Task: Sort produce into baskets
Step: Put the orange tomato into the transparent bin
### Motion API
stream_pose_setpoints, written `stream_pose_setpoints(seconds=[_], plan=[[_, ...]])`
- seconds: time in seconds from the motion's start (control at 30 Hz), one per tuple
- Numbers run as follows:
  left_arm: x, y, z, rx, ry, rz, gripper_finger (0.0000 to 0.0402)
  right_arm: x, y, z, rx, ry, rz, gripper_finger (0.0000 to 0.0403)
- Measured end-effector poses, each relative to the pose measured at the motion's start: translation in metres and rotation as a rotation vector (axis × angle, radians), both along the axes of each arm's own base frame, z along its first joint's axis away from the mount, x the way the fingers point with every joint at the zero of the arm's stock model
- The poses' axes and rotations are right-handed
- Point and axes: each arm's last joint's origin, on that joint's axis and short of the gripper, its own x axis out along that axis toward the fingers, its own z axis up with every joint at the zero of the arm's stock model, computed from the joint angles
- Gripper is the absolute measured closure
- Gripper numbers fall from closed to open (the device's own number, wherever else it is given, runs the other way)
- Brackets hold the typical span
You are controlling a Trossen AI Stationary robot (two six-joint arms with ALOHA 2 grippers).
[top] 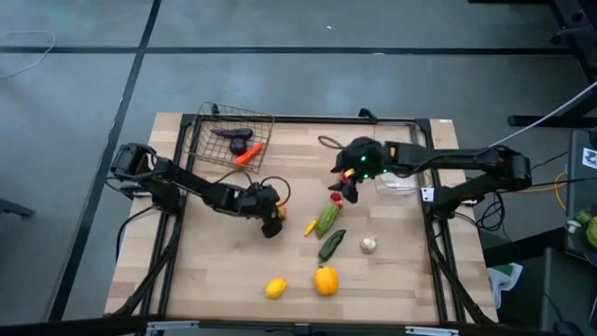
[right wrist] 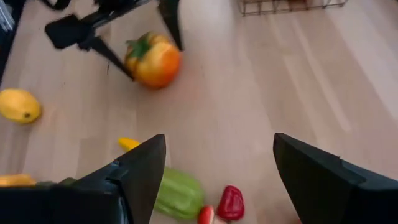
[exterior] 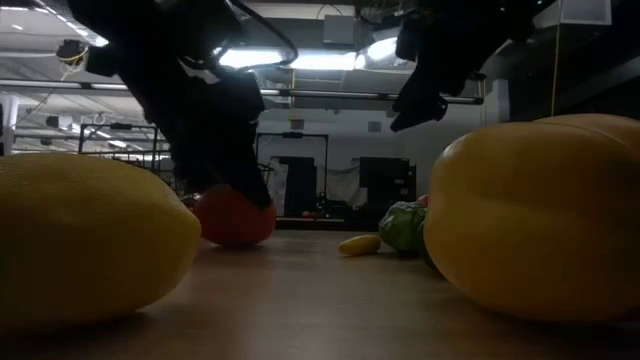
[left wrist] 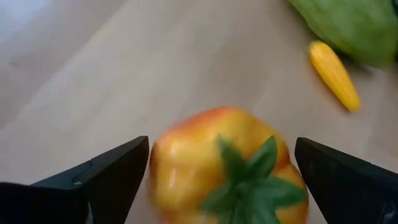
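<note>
An orange-yellow tomato-like fruit (left wrist: 221, 171) with a green leaf top rests on the table left of centre; it also shows in the high view (top: 276, 222). My left gripper (top: 270, 213) is open and low over it, one finger on each side. My right gripper (top: 348, 184) is open and empty, raised above two small red pieces (right wrist: 224, 205) and a light green vegetable (top: 326, 219). The wire mesh basket (top: 229, 140) at the far left holds a purple eggplant (top: 233, 133) and an orange carrot (top: 246, 156). The clear bin (top: 403, 185) stands at the far right. My left gripper comes at the fruit slanting down from the table's left. One finger (left wrist: 118, 174) stands right at the fruit's side (left wrist: 158, 168) and the other (left wrist: 339, 180) is a little apart. I cannot tell whether either touches it. The fruit rests on the table.
A small yellow piece (left wrist: 334, 74) lies by the light green vegetable. A dark green cucumber (top: 331, 245) and a white garlic bulb (top: 369, 245) lie right of centre. A lemon (top: 275, 287) and a yellow pepper (top: 326, 280) lie near the front edge.
</note>
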Motion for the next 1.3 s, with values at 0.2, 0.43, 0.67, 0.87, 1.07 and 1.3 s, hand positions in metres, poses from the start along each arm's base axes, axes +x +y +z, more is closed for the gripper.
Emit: stream_pose_setpoints(seconds=[0.2,0.43,0.67,0.87,1.07,1.3], plan=[[0.007,0.023,0.004,0.03,-0.053,0.035,0.0002,0.021,0.013,-0.018,-0.02,0.004,0.038,0.0107],[0.013,0.041,0.01,0.035,-0.133,0.089,0.0002,0.04,0.023,-0.033,-0.025,-0.033,0.075,0.0107],[0.014,0.047,0.039,0.042,-0.162,0.025,0.0002,0.045,0.023,-0.04,-0.025,-0.031,0.078,0.0107],[-0.012,0.037,0.066,0.014,-0.019,-0.082,0.0002,0.045,0.023,-0.039,-0.025,-0.033,0.077,0.0107],[-0.049,0.019,0.073,-0.068,0.171,-0.076,0.0002,0.045,0.023,-0.039,-0.029,-0.035,0.079,0.0107],[-0.072,0.004,0.056,-0.061,0.33,0.059,0.0002,0.046,0.023,-0.038,-0.032,-0.046,0.082,0.0107]])
